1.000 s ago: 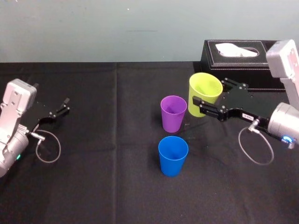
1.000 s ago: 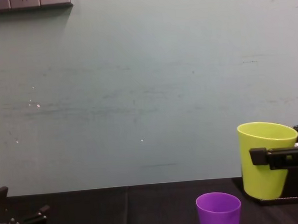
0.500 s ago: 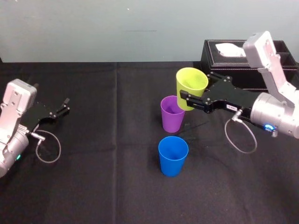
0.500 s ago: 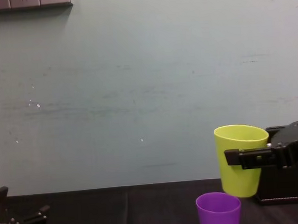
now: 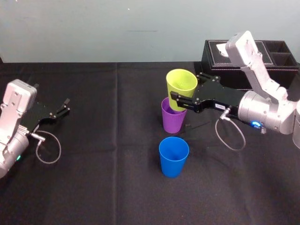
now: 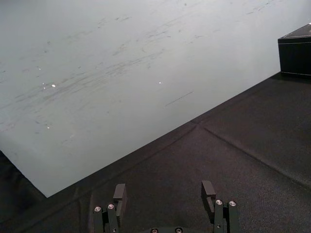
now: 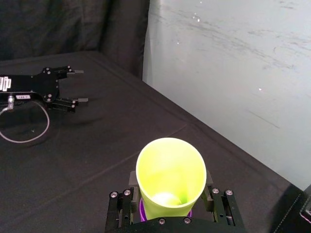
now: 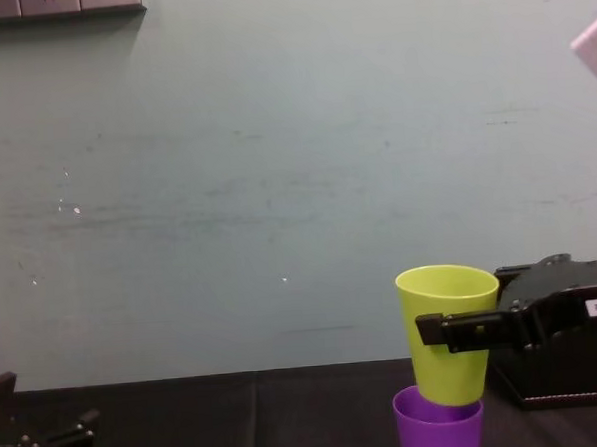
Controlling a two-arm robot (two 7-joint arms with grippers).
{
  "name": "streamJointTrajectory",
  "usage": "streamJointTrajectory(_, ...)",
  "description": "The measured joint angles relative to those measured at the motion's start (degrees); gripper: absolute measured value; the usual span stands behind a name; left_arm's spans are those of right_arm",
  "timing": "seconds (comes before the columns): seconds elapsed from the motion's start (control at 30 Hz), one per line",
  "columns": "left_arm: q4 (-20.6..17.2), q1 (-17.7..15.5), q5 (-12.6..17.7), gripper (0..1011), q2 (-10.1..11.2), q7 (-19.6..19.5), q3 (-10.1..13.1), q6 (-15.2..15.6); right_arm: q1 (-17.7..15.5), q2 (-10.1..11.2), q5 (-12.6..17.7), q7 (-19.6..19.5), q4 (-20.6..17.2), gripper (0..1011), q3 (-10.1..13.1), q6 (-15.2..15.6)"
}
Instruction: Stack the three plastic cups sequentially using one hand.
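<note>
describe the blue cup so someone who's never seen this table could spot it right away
On the black tablecloth, the tissue box sits far right and the left hand is parked far left. Between them the right hand holds the lime cup at the purple cup's mouth. The blue cup stands alone just nearer the robot, the only cup touching nothing but cloth.

Robotics lab test setup. Evidence: bench (image 5: 93, 187) draped in black cloth, bare pale-green wall (image 5: 93, 28) behind, 2 grey robot arms, left (image 5: 14, 117) & right (image 5: 267, 110), w/ exposed cable loops. Black tissue box (image 5: 215, 58) at far right corner.
</note>
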Motion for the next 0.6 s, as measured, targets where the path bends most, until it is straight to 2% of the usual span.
streamJointTrajectory(0.6,0.00,0.00,0.00,1011,0.00,0.00,0.00,0.00,1.38,-1.27,-1.33,1.09,2.38,739,-1.51,0.07)
